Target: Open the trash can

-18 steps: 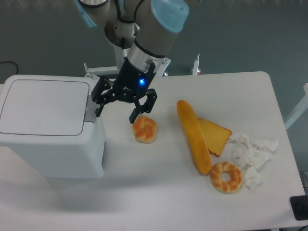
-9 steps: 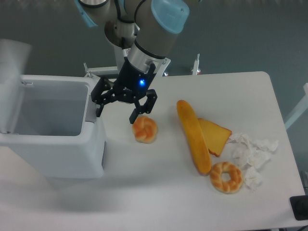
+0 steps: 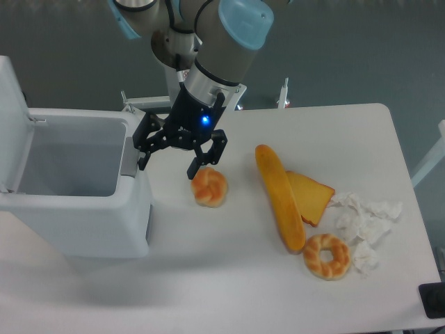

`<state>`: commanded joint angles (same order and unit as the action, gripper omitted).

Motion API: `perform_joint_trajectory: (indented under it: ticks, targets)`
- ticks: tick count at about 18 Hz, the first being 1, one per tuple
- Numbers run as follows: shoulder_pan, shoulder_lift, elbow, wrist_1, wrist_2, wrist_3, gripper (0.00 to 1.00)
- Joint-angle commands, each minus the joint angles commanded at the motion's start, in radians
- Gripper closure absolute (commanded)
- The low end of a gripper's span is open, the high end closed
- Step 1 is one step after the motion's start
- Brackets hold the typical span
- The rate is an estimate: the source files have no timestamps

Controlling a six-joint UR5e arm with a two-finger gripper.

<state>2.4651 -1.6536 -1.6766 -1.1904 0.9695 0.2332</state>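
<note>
White plastic walls of the trash can (image 3: 76, 209) stand exposed, its lid (image 3: 12, 118) upright on the far side, so opening looks done. My gripper (image 3: 167, 163) hangs spread and empty at the can's button edge, one fingertip over the round bun (image 3: 209, 187).

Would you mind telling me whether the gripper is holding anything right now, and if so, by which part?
Nothing is held. The gripper is open, its fingers spread beside the trash can, whose lid stands up; no item sits between them.
</note>
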Motion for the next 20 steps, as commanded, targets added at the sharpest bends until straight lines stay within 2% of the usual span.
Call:
perform_joint_trajectory:
  ticks: [5,12,15,20]
  targets:
    - [0.000,0.000,0.005,-0.002,0.000,0.002,0.00]
    - [0.015,0.008,0.051,0.002,0.002,0.006,0.00]
    - [0.018,0.008,0.067,0.021,0.009,0.006,0.00]
    - [0.023,0.002,0.121,0.023,0.026,0.008,0.00]
